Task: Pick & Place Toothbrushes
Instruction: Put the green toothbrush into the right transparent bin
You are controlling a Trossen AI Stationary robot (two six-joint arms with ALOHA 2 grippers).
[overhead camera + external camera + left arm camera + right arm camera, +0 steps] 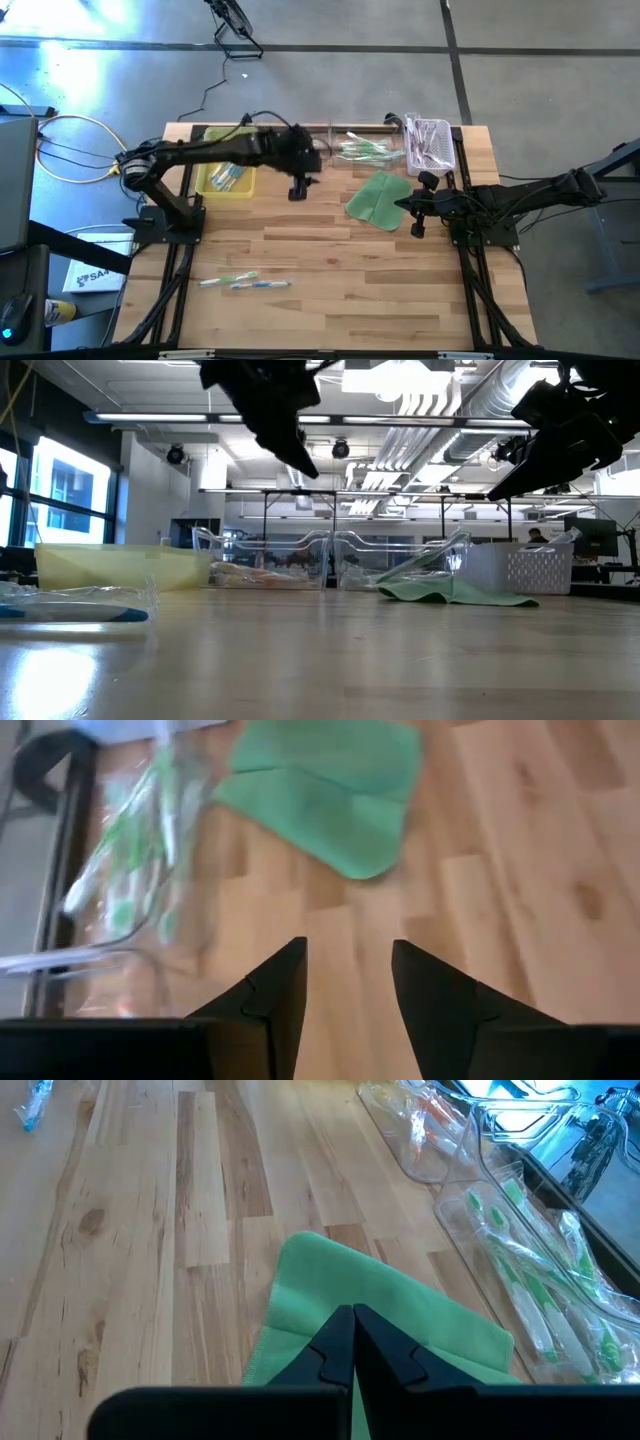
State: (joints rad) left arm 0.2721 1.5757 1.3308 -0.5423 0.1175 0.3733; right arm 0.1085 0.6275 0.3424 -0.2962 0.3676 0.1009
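Note:
My left gripper (298, 190) hangs open and empty above bare wood, between the yellow tray (225, 180) and the flat green cloth (378, 198); its wrist view (348, 970) shows nothing between the fingers. Wrapped toothbrushes lie in the yellow tray, green ones (362, 150) in a clear tray, pinkish ones in the white basket (430, 142). Two more (245, 282) lie on the table near its front left. My right gripper (408, 208) waits shut just over the cloth's right edge (400, 1310).
A second clear tray (270, 560) stands at the back between the yellow tray and the tray of green toothbrushes. Both arm bases stand at the table's left and right edges. Open wood spreads across the middle and front (350, 280).

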